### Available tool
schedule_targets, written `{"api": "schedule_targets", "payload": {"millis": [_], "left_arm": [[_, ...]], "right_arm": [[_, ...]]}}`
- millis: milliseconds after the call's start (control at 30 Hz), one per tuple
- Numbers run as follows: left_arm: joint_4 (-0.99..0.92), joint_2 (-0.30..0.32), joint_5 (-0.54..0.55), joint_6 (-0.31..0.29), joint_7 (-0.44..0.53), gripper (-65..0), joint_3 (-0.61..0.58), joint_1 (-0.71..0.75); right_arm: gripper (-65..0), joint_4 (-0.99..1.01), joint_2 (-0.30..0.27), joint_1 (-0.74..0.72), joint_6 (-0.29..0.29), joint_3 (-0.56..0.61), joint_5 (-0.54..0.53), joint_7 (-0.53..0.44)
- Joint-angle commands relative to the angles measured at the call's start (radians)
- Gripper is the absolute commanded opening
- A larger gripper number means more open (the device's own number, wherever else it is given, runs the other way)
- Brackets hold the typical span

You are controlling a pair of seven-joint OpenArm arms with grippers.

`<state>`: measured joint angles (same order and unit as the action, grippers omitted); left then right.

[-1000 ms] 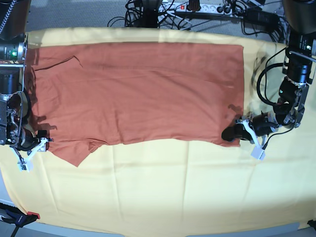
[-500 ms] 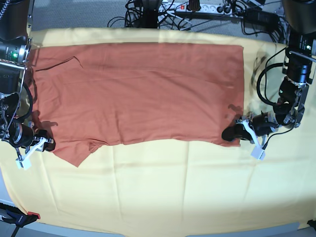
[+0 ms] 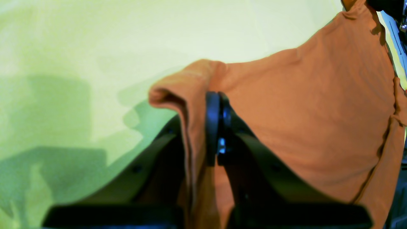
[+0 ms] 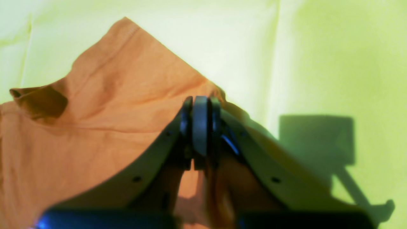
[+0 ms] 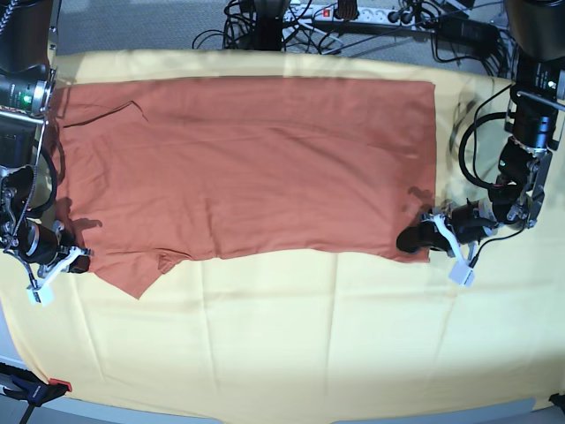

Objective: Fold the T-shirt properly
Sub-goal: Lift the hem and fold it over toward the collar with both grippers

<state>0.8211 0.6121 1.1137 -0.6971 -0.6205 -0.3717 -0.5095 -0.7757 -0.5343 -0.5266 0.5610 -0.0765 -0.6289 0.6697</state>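
I see the pale yellow cloth point(image 5: 291, 344) filling the frame, with the T-shirt point(image 5: 247, 168) spread flat across its upper half. At lower right of the shirt, my left pincer point(image 5: 417, 238) is clamped on the hem corner. At far left, my right pincer point(image 5: 78, 261) looks pinched on the shirt's edge there.

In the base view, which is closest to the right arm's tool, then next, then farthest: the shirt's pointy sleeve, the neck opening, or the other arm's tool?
From the right tool:
1. Pointy sleeve of the T-shirt, just beside it, near edge.
2. Neck opening, far corner, same side.
3. Left tool, across the shirt.
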Motion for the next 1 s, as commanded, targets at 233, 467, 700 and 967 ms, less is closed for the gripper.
{"api": "schedule_targets", "payload": {"millis": [233, 467, 700, 967], "left_arm": [[0.008, 0.014, 0.001, -0.001, 0.015, -65.0, 0.008, -0.023], [0.008, 0.013, 0.001, -0.001, 0.015, -65.0, 0.008, -0.023], [0.008, 0.014, -0.003, -0.001, 0.019, -65.0, 0.008, -0.030], [0.008, 0.010, -0.109, -0.001, 0.077, -65.0, 0.008, -0.128]], "right_arm": [[-39.1, -0.013, -0.019, -0.030, 0.015, -0.007, -0.029, 0.012], [-43.6, -0.013, -0.011, 0.027, -0.014, -0.007, -0.028, -0.020], [-65.0, -0.013, -0.012, 0.014, 0.019, -0.007, -0.029, -0.042], [-65.0, -0.013, -0.012, -0.055, -0.018, -0.007, -0.010, -0.051]]}}
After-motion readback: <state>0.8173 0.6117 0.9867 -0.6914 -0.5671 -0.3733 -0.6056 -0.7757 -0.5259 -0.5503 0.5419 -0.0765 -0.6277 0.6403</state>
